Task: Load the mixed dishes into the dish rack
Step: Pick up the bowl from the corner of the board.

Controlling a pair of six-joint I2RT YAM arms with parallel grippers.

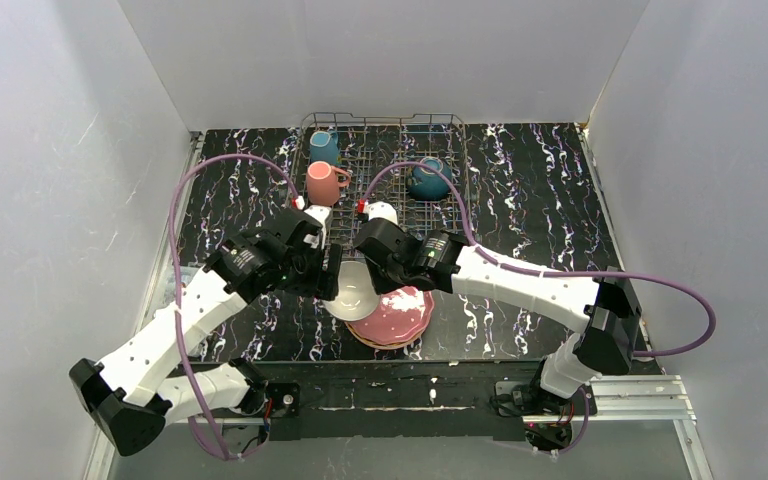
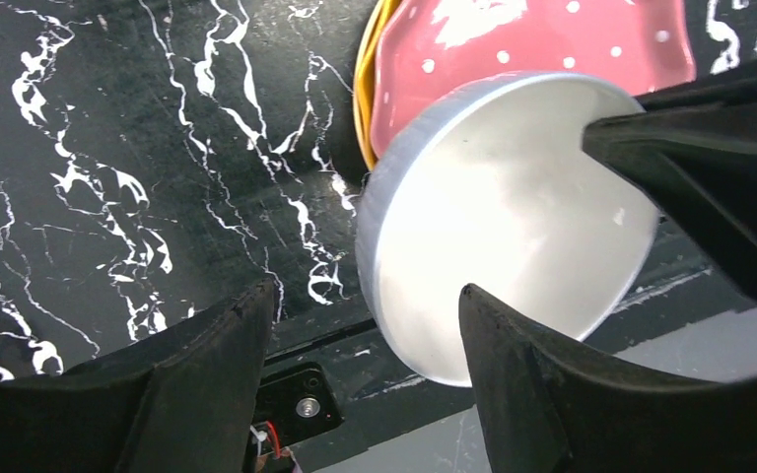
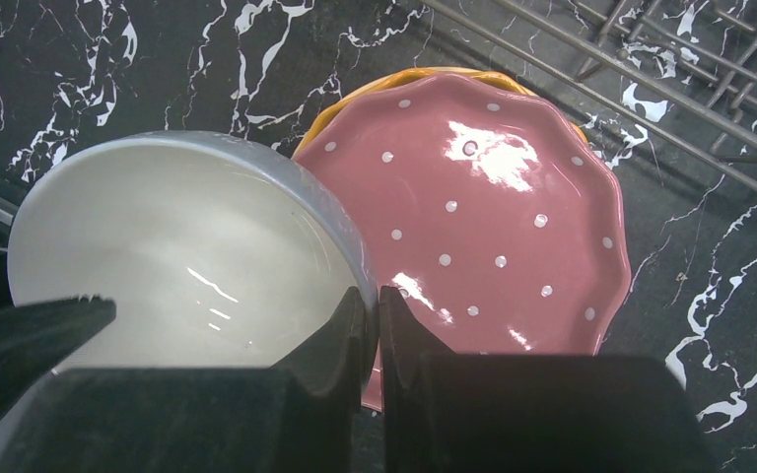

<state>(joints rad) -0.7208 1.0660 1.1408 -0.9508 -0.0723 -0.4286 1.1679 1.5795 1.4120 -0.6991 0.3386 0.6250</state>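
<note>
My right gripper [image 3: 375, 296] is shut on the rim of a white bowl [image 3: 177, 256], one finger inside it and one outside. The bowl [image 1: 352, 292] hangs tilted above the table's front part, partly over a pink dotted scalloped plate [image 3: 493, 197] that lies on an orange plate [image 3: 404, 79]. My left gripper [image 2: 367, 294] is open at the opposite side of the bowl [image 2: 503, 227]. Its rim runs between the two fingers, and neither visibly touches it. The dish rack [image 1: 380, 125] stands at the back of the table.
In the rack stand a teal mug [image 1: 324, 148], a pink mug [image 1: 322, 183] and a dark-blue bowl [image 1: 427, 182]. Both forearms [image 1: 520, 280] meet over the middle of the black marbled table [image 1: 540, 190]. White walls close in three sides.
</note>
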